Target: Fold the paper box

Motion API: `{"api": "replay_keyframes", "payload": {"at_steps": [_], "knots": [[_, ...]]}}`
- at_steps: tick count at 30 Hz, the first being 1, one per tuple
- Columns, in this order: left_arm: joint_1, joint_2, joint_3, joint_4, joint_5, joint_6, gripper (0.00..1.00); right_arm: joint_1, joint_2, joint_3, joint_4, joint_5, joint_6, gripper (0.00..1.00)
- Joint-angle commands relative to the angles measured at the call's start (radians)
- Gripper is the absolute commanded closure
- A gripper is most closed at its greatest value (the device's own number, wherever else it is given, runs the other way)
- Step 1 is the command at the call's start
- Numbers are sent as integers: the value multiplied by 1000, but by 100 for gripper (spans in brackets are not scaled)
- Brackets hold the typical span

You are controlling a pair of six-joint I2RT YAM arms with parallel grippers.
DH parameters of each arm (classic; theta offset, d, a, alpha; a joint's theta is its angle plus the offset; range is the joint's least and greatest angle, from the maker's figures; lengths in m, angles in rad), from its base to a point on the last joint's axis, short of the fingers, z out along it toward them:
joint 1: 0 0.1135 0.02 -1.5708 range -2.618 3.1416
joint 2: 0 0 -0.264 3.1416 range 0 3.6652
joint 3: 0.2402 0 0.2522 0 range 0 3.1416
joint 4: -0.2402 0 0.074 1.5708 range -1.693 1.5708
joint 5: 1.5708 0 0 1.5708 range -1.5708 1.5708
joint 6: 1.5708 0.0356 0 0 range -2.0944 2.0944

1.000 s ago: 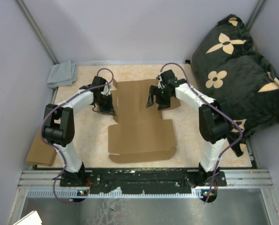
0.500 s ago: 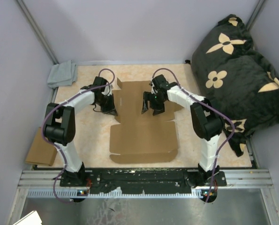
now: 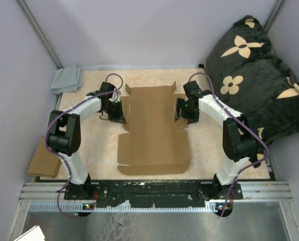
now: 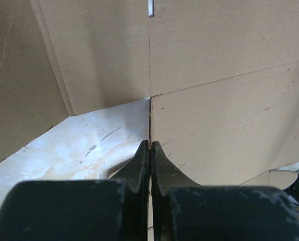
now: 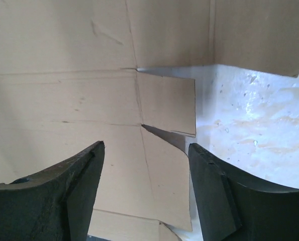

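Observation:
The paper box lies unfolded and mostly flat in the middle of the table, a big brown die-cut sheet with small flaps at its far corners. My left gripper is at its left edge, shut on a thin upright flap edge of the paper box, which runs between the left gripper fingers. My right gripper hovers open at the right edge. In the right wrist view the right gripper straddles a side flap of the paper box, with gaps on both sides.
A grey cloth lies at the far left corner. A black flower-print cushion fills the right side beyond the table. A smaller brown cardboard piece sits off the table's left edge. Walls close in at the back and sides.
My right arm swung from over the box's middle out to its right edge, uncovering the far panel. The left arm and its grip stayed put.

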Motion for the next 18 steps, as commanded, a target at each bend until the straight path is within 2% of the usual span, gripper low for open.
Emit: {"api": "replay_keyframes", "payload": {"at_steps": [1,11,18], "knots": [[-3,20,-13,7,-5,13,100,17,18,-26,6,35,-11,32],[-4,27,-1,6,-5,12,100,13,60,-44,18,104,0,33],[-5,33,12,0,-5,14,100,8,125,-30,83,55,-14,33]]}}
